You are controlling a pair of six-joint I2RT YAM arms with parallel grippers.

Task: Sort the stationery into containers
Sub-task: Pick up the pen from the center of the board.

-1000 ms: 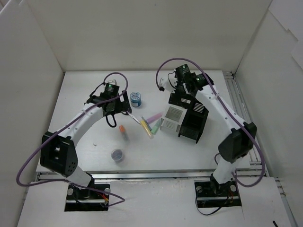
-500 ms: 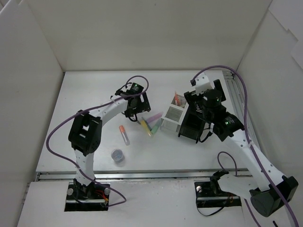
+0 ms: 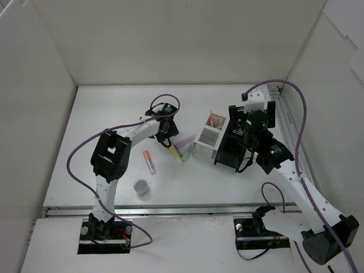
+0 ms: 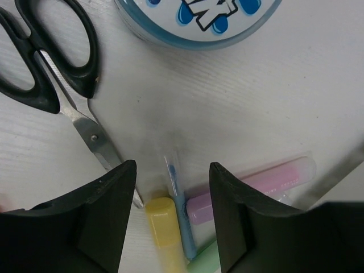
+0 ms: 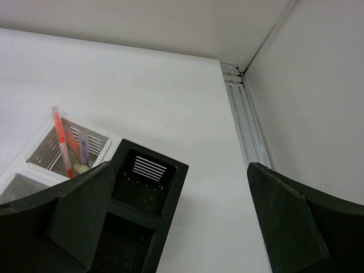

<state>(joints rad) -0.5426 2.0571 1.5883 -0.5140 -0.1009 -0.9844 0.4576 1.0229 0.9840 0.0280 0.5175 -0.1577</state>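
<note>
Scissors point(image 4: 91, 135): shiny metal blades, matt plastic handles.

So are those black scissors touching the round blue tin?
Apart. The left wrist view shows a strip of white table between the handle loop of the scissors and the rim of the tin.

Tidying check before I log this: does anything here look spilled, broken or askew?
Nothing is spilled or broken. Only the pens look untidy: they lie crossed in a loose heap beside the white organizer, not yet sorted.
</note>
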